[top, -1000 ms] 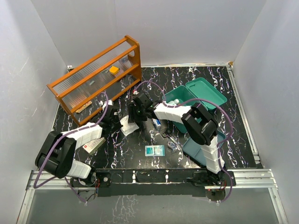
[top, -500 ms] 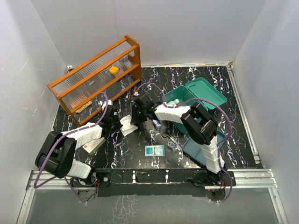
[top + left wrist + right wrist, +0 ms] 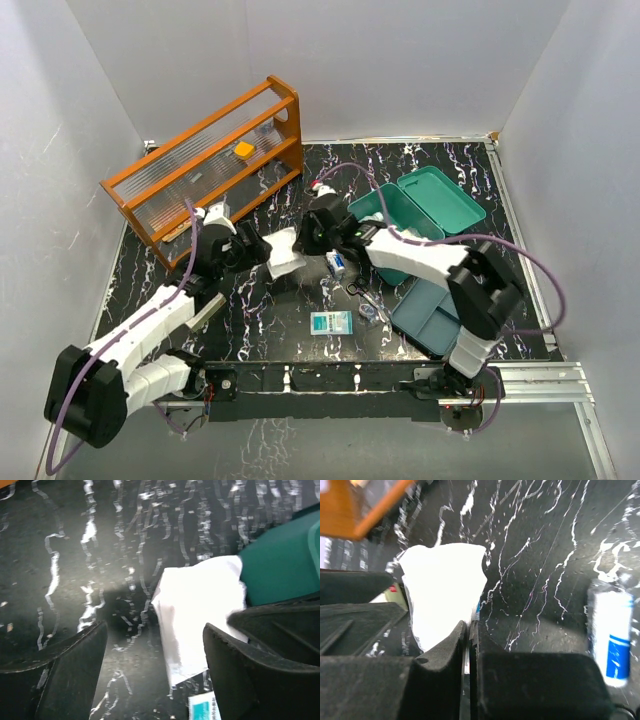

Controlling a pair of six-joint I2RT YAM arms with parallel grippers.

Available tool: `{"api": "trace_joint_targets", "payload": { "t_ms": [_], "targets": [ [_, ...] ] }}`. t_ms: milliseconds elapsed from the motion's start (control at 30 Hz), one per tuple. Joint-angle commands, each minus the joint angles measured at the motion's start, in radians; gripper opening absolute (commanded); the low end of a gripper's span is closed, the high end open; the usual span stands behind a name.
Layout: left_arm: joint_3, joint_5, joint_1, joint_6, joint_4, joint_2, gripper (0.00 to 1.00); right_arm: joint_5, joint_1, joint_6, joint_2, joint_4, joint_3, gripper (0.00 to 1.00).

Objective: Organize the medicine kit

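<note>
Medicine kit (image 3: 440,198): teal, rounded corners, lid open, beside right hand (image 3: 468,630).
Right hand: clamped on white packet (image 3: 445,590).
Left hand (image 3: 154,630): jaws apart.

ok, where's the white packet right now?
Top view, left of centre: the white packet is pinched in the right gripper, between the open left gripper and the medicine kit.

Soft, even light fills the overhead view, with faint shadows on the desk (image 3: 270,320). From the left wrist, its surface glares in streaks toward 12 o'clock and the white packet (image 3: 200,605) is blown out. From the right wrist, the tube (image 3: 612,635) at 3 o'clock and the orange rack (image 3: 340,505) at 10 o'clock blur.
</note>
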Motion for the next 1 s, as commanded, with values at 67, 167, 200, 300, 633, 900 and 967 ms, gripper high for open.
{"api": "trace_joint_targets", "payload": {
  "t_ms": [67, 167, 200, 300, 633, 900, 967],
  "targets": [
    [0.103, 0.243, 0.004, -0.009, 0.012, -0.032, 0.91, 0.07, -0.065, 0.138, -0.286, 0.079, -0.123, 0.0],
    [0.137, 0.382, 0.004, -0.067, 0.072, -0.008, 0.92, 0.107, -0.083, 0.184, -0.393, 0.091, -0.181, 0.0],
    [0.145, 0.435, 0.005, -0.097, 0.108, 0.004, 0.92, 0.118, -0.088, 0.202, -0.431, 0.091, -0.197, 0.0],
    [0.158, 0.585, 0.004, -0.205, 0.254, 0.039, 0.92, 0.137, -0.105, 0.279, -0.5, 0.092, -0.234, 0.0],
    [0.208, 0.763, 0.005, -0.306, 0.423, 0.101, 0.47, 0.095, -0.131, 0.385, -0.596, 0.078, -0.249, 0.0],
    [0.244, 0.76, 0.006, -0.258, 0.386, 0.155, 0.17, 0.123, -0.137, 0.326, -0.623, 0.025, -0.244, 0.0],
    [0.272, 0.759, 0.005, -0.223, 0.365, 0.177, 0.13, 0.142, -0.138, 0.303, -0.637, 0.003, -0.241, 0.01]
  ]
}}
